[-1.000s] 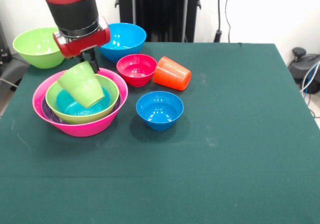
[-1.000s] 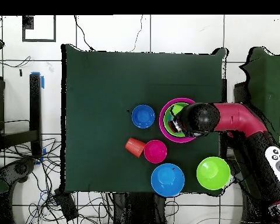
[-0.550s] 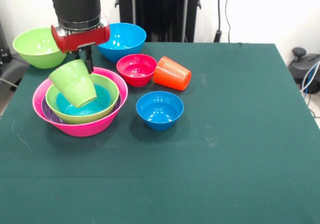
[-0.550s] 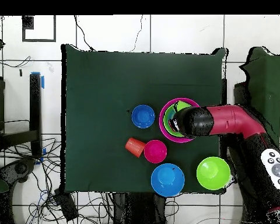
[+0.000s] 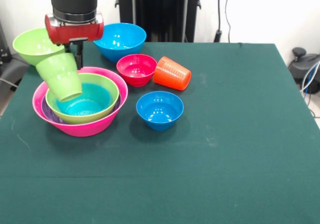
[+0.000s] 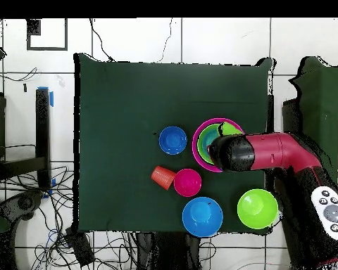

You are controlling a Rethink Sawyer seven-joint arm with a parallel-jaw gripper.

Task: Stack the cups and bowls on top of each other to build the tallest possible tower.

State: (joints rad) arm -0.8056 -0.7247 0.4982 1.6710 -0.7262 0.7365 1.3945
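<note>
My gripper [image 5: 75, 58] is shut on the rim of the short lime-green cup [image 5: 60, 77], which hangs tilted over the left rim of a nest of bowls. The nest has a huge pink bowl [image 5: 82, 128] outermost, a purple rim [image 5: 47, 115] inside it, then a lime-green bowl [image 5: 109, 107] and a teal bowl [image 5: 85, 103]. In the overhead view the arm's head covers the gripper; the pink bowl [image 6: 197, 143] and a patch of the lime-green cup [image 6: 229, 129] show beside it. The ribbed orange cup [image 5: 172, 73] lies on its side.
A red bowl [image 5: 136, 68] and a small blue bowl [image 5: 159, 109] sit right of the nest. A large blue bowl [image 5: 121, 40] and a second lime-green bowl [image 5: 33, 45] stand at the far edge. The table's right half holds nothing.
The gripper has risen and shifted left in the front view, carrying the lime-green cup up out of the teal bowl to above the nest's left rim.
</note>
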